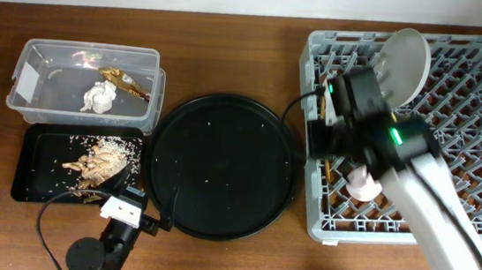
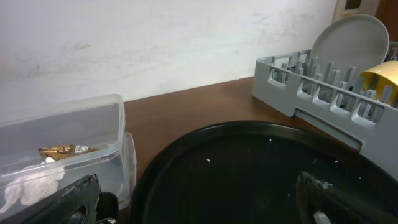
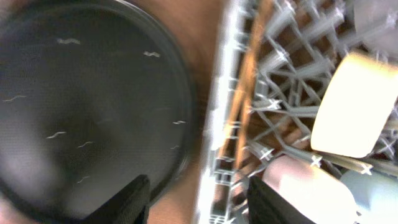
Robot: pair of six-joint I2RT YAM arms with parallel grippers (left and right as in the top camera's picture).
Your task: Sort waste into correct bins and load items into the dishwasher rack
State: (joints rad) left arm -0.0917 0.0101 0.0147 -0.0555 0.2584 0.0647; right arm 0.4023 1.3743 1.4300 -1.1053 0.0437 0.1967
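The grey dishwasher rack (image 1: 481, 131) stands at the right. In it are the upright grey-white plate (image 1: 405, 62), the pink cup (image 1: 362, 184) and, in the left wrist view, the yellow bowl (image 2: 382, 78). My right gripper (image 3: 199, 202) is open and empty over the rack's left edge (image 3: 214, 124), beside the pink cup (image 3: 305, 193) and light-blue cup (image 3: 373, 193). A blurred wooden streak (image 3: 242, 106) in the rack looks like the chopsticks. My left gripper (image 2: 205, 205) is open and empty. The clear tub (image 1: 89, 58) holds the tissue (image 1: 100, 97) and wrapper (image 1: 126, 82). The shallow black tray (image 1: 37, 177) holds food scraps (image 1: 101, 157).
A large round black tray (image 1: 220, 164) with a few crumbs lies between the bins and the rack, and the left gripper (image 1: 133, 200) sits at its front left rim. The right arm (image 1: 445, 226) crosses the rack's front right. A white wall runs behind the table.
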